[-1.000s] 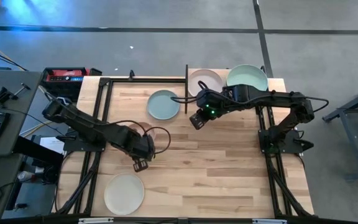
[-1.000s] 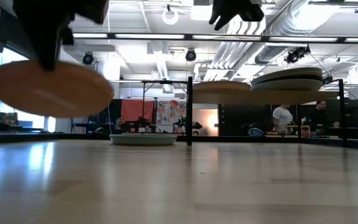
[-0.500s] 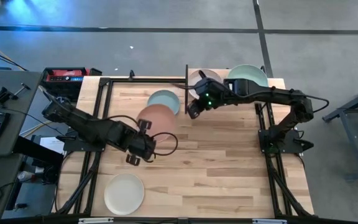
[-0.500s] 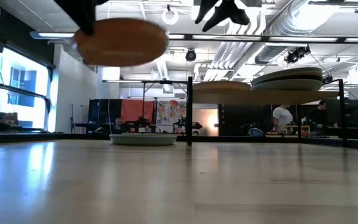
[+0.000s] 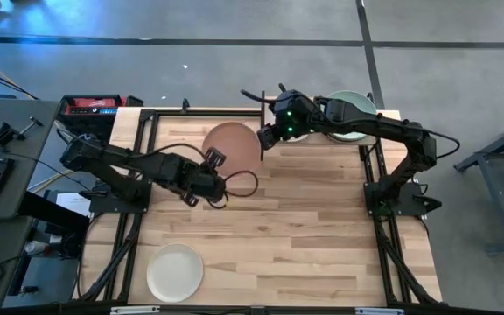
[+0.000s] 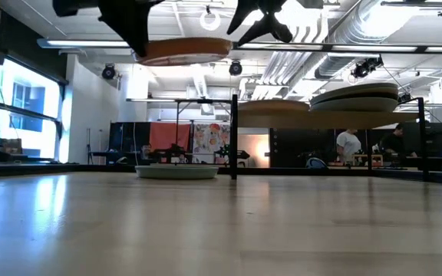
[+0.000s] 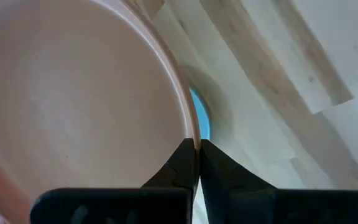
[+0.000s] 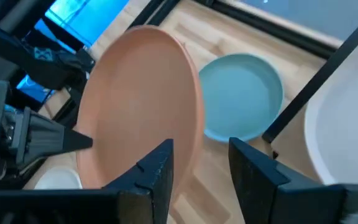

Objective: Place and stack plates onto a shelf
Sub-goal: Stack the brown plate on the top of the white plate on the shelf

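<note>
The terracotta plate (image 5: 232, 144) is pinched at its rim by the left gripper (image 5: 213, 160) and held in the air over the light blue plate (image 8: 241, 93), beside the shelf (image 6: 313, 116). The right gripper (image 5: 264, 138) is positioned just beside the raised plate's edge, fingers spread and nothing gripped.

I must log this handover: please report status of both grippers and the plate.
Left gripper shut on terracotta plate, lifted above the light blue plate. Right gripper open at the plate's far rim. Shelf beyond, plates stacked.
</note>
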Robot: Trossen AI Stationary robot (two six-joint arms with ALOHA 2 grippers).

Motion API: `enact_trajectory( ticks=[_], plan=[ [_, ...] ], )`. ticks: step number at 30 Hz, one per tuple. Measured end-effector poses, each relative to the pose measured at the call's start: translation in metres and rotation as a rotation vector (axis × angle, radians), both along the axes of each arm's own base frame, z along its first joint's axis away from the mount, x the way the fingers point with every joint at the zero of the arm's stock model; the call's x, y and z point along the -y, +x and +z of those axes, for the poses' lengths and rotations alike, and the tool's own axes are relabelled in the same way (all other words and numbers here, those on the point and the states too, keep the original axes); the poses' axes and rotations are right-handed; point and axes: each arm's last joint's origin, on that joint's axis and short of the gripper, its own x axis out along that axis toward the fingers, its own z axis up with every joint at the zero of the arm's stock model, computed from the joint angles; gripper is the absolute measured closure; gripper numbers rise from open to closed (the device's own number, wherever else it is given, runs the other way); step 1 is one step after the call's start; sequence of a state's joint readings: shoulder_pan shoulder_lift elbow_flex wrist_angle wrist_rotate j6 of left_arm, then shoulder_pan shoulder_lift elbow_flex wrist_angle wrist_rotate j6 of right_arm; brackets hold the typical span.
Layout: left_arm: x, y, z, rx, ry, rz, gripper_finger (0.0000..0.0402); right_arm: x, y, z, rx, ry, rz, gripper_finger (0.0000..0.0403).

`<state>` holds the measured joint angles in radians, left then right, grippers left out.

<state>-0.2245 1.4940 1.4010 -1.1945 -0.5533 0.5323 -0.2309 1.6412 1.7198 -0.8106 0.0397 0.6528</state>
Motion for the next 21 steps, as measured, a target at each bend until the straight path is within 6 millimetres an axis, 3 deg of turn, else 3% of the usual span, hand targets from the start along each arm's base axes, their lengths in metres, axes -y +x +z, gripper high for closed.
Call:
enact_trajectory(
  ticks=[7, 17, 21],
  plan=[
    [-0.016, 0.009, 0.002, 0.032, 0.034, -0.008, 0.0401, 0.004, 0.000, 0.000, -0.002, -0.032, -0.001, 0.0270],
    [-0.022, 0.016, 0.006, 0.069, 0.088, -0.046, 0.0401, 0.016, -0.004, 0.000, -0.010, -0.030, -0.033, 0.0270],
    [-0.026, 0.019, 0.007, 0.083, 0.108, -0.056, 0.0401, 0.017, -0.005, 0.000, -0.007, -0.018, -0.023, 0.0289]
  ],
)
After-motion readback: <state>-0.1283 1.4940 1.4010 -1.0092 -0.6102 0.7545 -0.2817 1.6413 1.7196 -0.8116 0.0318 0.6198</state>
